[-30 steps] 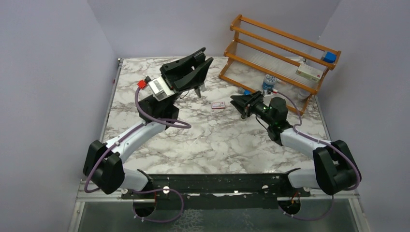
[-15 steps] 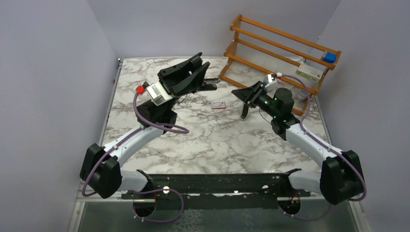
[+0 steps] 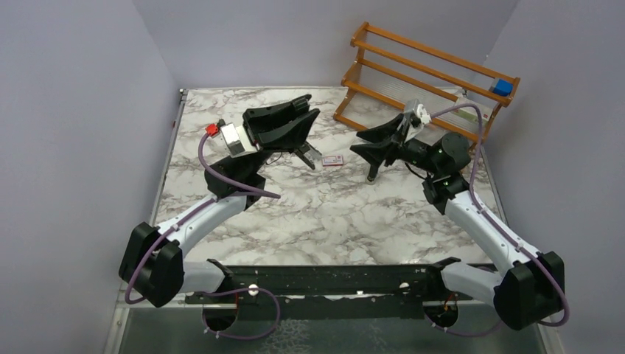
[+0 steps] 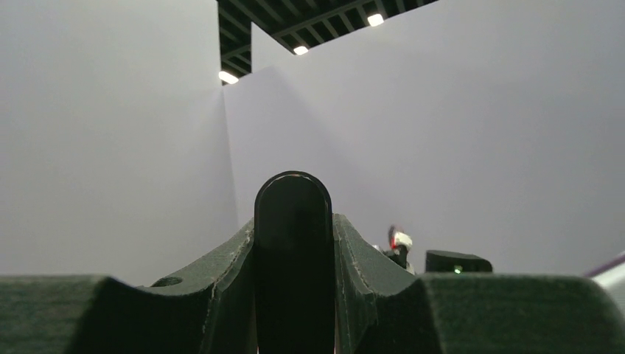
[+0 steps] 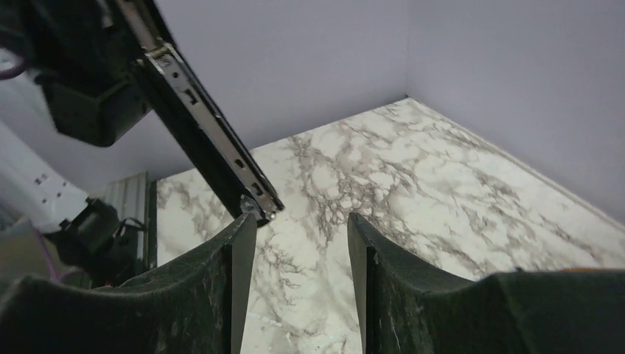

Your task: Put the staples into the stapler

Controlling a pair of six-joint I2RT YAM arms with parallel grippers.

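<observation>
We look down from above and behind the arm bases (image 3: 221, 276) on the whole grey-veined white marble tabletop (image 3: 332, 214). Our left wrist camera faces the pale walls (image 4: 479, 133), tight behind the slim black stapler (image 4: 293, 258). Our right wrist camera looks down across that tabletop, catching the same stapler close by.

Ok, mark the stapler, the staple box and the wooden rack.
stapler (image 5: 215, 129): right wrist view, on its silver inner channel.
staple box (image 3: 333, 160): top external view, on its top face.
wooden rack (image 3: 435, 52): top external view, on its upper rail.
</observation>
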